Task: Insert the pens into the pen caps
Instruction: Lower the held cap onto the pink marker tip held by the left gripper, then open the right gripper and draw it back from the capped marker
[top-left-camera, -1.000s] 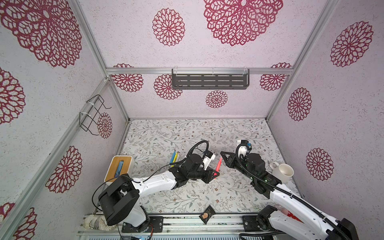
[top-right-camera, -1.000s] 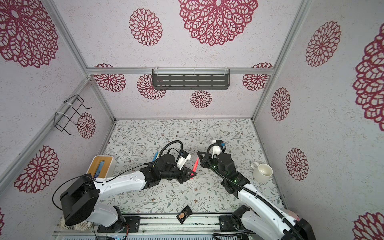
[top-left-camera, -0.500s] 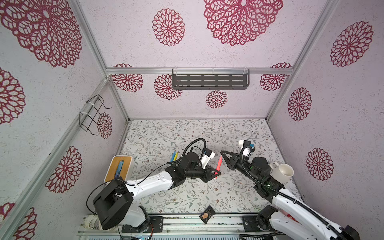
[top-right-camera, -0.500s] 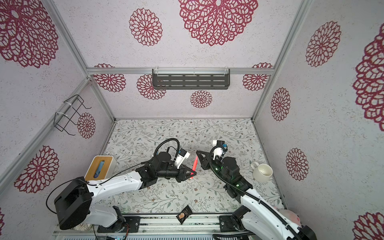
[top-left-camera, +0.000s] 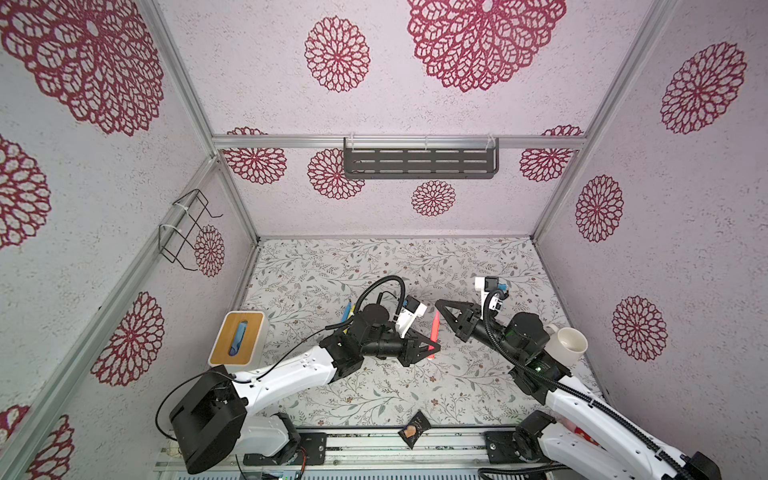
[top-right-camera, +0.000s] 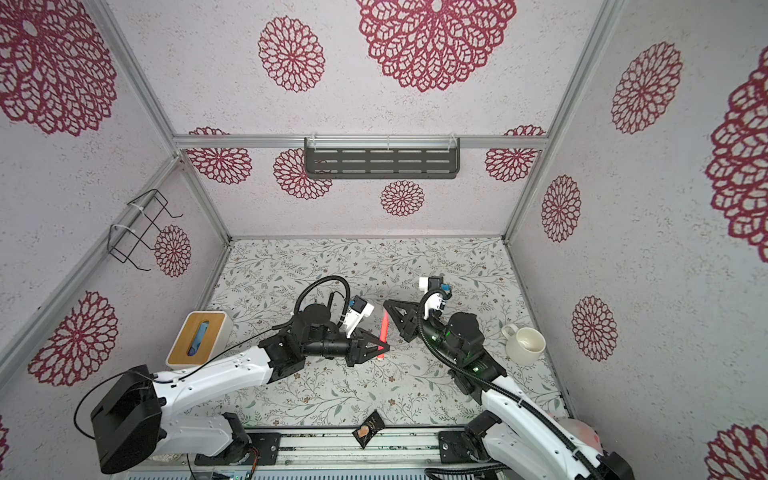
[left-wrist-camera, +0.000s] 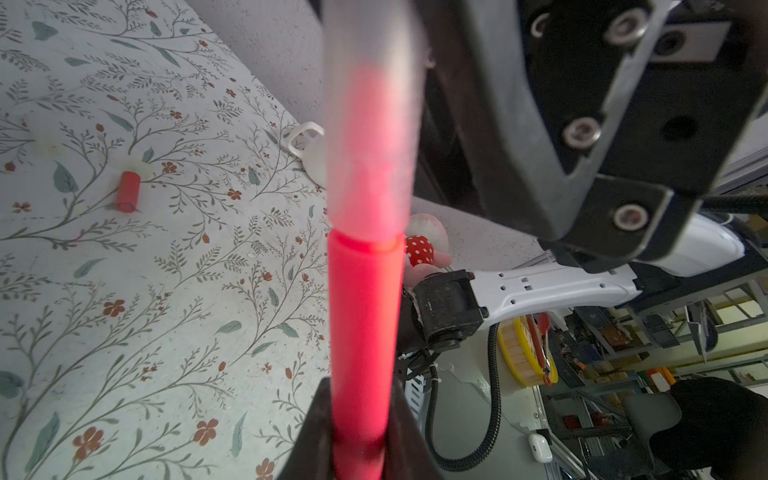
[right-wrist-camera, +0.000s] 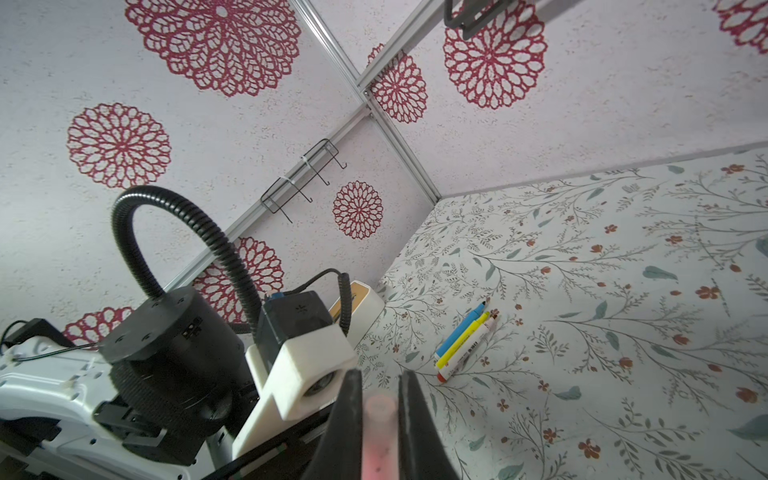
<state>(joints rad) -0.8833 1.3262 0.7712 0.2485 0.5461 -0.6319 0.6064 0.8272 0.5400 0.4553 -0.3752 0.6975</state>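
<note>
A pink pen (top-left-camera: 434, 330) (top-right-camera: 384, 332) hangs above the middle of the table, held at both ends. My left gripper (top-left-camera: 432, 350) (left-wrist-camera: 359, 415) is shut on its lower body. A clear pen cap (left-wrist-camera: 370, 124) (right-wrist-camera: 377, 432) sleeves its upper end, and my right gripper (top-left-camera: 439, 303) (right-wrist-camera: 377, 399) is shut on that cap. Blue (right-wrist-camera: 461, 328), yellow (right-wrist-camera: 463, 338) and orange-red-ended (right-wrist-camera: 467, 352) pens lie side by side on the table behind the left arm (top-left-camera: 348, 311). A red-orange cap (left-wrist-camera: 128, 192) lies loose on the table.
A wood-topped white box (top-left-camera: 239, 343) (top-right-camera: 199, 338) stands at the left wall. A white mug (top-left-camera: 567, 345) (top-right-camera: 524, 345) sits by the right arm near the right wall. A small dark packet (top-left-camera: 413, 430) lies at the table's front edge.
Both grippers keep their hold. The right arm's body has swung a little to the right and the pen has shifted slightly left.
</note>
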